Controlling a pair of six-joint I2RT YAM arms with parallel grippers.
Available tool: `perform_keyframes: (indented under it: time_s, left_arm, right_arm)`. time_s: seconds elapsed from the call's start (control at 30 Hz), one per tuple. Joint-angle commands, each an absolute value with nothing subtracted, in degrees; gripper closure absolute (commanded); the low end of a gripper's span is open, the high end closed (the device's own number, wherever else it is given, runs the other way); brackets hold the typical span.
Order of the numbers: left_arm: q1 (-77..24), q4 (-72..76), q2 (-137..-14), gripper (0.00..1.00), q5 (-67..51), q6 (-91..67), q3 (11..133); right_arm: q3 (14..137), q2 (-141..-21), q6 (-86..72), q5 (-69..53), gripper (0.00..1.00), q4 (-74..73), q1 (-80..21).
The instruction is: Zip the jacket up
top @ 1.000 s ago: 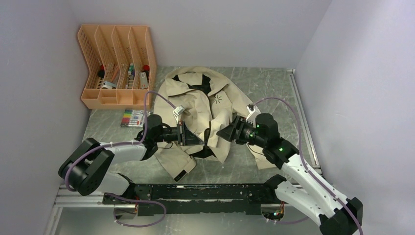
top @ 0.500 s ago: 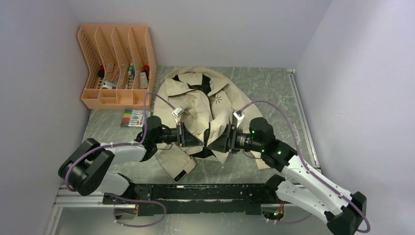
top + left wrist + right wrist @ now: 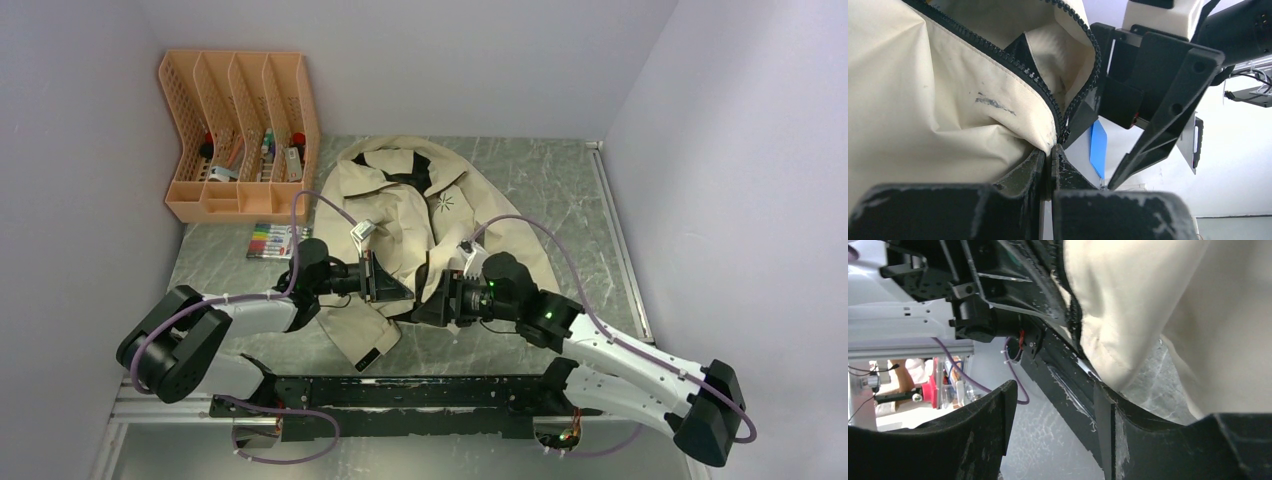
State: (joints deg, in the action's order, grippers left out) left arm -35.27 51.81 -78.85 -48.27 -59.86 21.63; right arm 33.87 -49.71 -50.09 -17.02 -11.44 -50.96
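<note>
Left gripper pressed together, pinching jacket hem where zipper rows meet; anchors base for pull, I judge. Right gripper spread, facing left one, fabric beside one finger, nothing gripped. Jacket crumpled mid-table. Count: one jacket, two zipper rows, two grippers, one orange organizer, one marker pack.

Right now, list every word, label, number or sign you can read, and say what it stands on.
No words or numbers are readable in any view.
The jacket bears a small dark starburst logo, a sign without letters.
The marker pack: print too small to read.
Items in the organizer: labels too small to read.
</note>
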Motion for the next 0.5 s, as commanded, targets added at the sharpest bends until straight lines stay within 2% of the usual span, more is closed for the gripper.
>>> perform_keyframes:
  time_s: [0.0, 0.47]
  left_arm:
    - [-35.68, 54.04, -77.52, 0.92, -49.81, -59.94, 21.6]
    - [-35.68, 58.29, -78.75, 0.92, -50.4, -63.08, 20.47]
  right_arm:
    - [31.88, -50.22, -49.5, -13.0, 0.4, -8.3, -52.29]
    - [26.46, -52.42, -51.85, -7.23, 0.41, 3.9, -53.81]
